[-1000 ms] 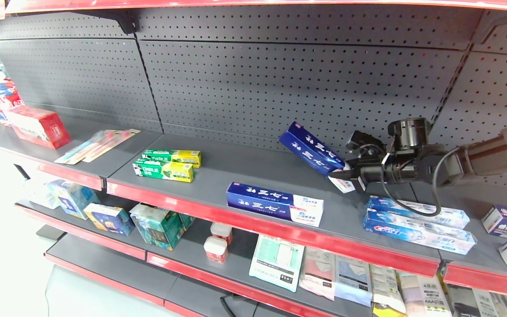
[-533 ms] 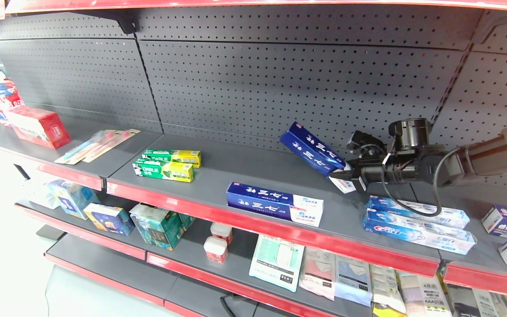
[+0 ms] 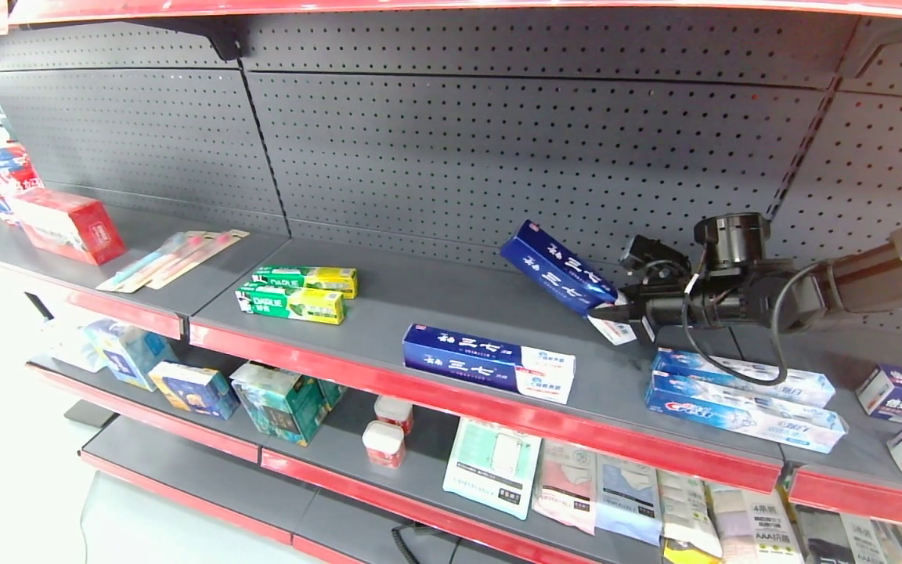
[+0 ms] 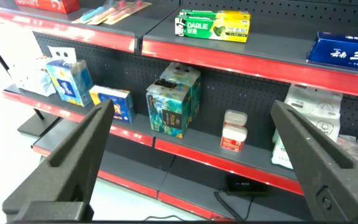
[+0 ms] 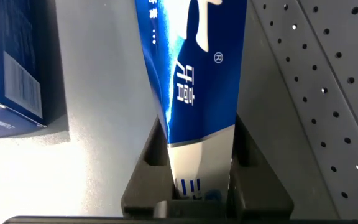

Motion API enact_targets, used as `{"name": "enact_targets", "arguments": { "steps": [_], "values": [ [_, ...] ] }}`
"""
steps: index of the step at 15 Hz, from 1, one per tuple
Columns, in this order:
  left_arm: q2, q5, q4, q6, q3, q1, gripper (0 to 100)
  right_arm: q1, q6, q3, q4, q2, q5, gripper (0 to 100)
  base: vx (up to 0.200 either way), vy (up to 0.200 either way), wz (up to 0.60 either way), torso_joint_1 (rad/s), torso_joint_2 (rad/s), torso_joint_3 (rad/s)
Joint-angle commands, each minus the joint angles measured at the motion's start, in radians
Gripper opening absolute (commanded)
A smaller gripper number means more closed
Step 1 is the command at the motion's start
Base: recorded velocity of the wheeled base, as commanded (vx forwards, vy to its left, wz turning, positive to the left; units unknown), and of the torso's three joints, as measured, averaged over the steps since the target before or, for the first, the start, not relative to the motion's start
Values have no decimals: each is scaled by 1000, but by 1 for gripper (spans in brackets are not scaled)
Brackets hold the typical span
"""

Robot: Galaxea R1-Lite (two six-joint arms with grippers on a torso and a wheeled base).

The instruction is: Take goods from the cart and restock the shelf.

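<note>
A blue toothpaste box (image 3: 557,268) hangs tilted just above the middle shelf (image 3: 420,298), close to the pegboard back wall. My right gripper (image 3: 615,317) is shut on its white end. In the right wrist view the box (image 5: 191,68) runs away from the gripper (image 5: 199,162), pinched between both fingers. A matching blue box (image 3: 488,362) lies flat at the shelf's front edge, also seen beside the held one (image 5: 20,74). My left gripper (image 4: 191,155) stands open, empty, facing the lower shelves.
Two green-yellow toothpaste boxes (image 3: 294,294) lie left of centre. Light blue toothpaste boxes (image 3: 741,395) are stacked below my right arm. A red box (image 3: 67,225) and toothbrush packs (image 3: 173,258) sit far left. Bare shelf lies between the green boxes and the held box.
My right gripper and the held blue box have shifted slightly right. Nothing else has moved.
</note>
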State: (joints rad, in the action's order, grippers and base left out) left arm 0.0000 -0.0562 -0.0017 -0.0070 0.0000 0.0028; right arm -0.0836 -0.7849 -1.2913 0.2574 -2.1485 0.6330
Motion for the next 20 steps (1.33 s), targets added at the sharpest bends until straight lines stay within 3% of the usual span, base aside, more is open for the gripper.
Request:
{"name": "enact_targets", "arguments": {
  "steps": [1,20],
  "values": [
    [0,-1,0,-1,0,0,100,-10,3,3,0,-2,11,0,0,0,0,0,0,0],
    [2,-1,0,-1,0,0,100,-21,-4,-13,8,-37,82,0,0,0,0,0,0,0]
  ]
}}
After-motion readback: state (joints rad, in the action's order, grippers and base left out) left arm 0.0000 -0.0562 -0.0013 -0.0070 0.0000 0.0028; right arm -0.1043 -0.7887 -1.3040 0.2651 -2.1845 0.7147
